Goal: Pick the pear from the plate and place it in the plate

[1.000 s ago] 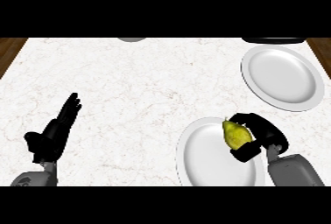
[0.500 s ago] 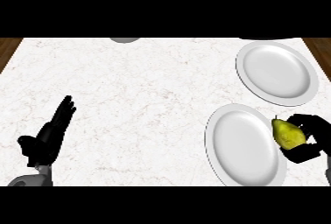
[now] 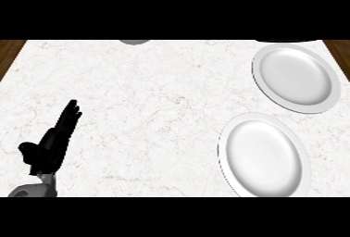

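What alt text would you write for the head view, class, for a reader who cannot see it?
Two white plates lie bare on a white marble counter: the far plate at upper right and the near plate below it. The left hand rests open at lower left, fingers up. No pear or right hand is in view.

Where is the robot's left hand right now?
In the head view, the left hand rests open at the lower left of the counter, fingers up, far from both plates.

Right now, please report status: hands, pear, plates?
Left hand open, resting at the view's left. Right hand and pear out of view. Near plate and far plate both bare. Nothing in the way.
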Motion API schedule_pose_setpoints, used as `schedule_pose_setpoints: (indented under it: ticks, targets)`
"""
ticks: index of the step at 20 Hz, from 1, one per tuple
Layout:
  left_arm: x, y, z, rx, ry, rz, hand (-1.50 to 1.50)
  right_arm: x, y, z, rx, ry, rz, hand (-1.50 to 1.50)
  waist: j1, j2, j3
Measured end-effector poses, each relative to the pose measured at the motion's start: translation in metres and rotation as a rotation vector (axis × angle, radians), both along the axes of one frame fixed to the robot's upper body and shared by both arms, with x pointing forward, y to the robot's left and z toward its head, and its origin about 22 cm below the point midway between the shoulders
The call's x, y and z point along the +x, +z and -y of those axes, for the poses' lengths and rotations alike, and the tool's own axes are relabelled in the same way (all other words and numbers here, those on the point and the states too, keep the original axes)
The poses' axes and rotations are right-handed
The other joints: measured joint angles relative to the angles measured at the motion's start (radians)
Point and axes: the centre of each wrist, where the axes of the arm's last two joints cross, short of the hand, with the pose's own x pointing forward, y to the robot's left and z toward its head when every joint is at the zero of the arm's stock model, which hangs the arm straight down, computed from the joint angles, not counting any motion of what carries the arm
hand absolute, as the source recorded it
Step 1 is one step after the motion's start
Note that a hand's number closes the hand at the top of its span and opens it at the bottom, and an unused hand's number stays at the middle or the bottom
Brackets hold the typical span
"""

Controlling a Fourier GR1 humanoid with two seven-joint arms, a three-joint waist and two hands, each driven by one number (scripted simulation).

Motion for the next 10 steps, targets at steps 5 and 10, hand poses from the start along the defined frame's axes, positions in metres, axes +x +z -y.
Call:
schedule_pose_setpoints:
  ticks: [5, 10]
  targets:
    - [0.004, 0.005, -0.004, 0.006, -0.01, -0.001, 0.0, -0.017, 0.028, 0.022, -0.047, 0.017, 0.129, 1.5, 0.011, 0.0, -0.002]
    - [-0.001, 0.001, -0.005, 0.007, -0.013, -0.001, 0.0, -0.02, 0.056, 0.021, -0.112, 0.027, 0.286, 1.5, 0.015, 0.0, -0.003]
